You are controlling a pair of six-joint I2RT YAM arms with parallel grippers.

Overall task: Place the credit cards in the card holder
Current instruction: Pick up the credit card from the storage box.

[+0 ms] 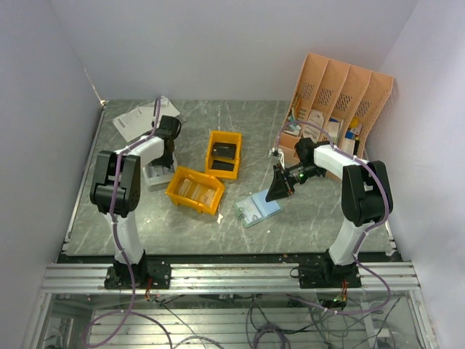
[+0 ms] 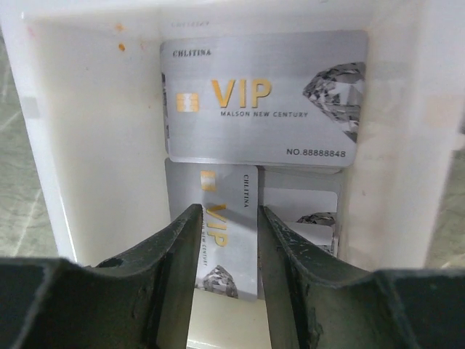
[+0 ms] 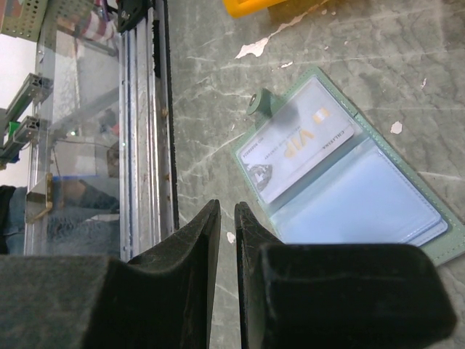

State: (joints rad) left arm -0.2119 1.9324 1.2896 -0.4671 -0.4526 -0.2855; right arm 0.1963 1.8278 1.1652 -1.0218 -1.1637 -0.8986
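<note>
Left wrist: cards (image 2: 261, 98) in white tray (image 2: 102, 145)

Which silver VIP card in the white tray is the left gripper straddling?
The near card, turned lengthwise and straddled by the left gripper; the far card lies crosswise beyond it.

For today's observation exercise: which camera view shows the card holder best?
Right wrist: the card holder lies open and large, one VIP card showing. Top external shows it small and distant; left wrist misses it.
</note>
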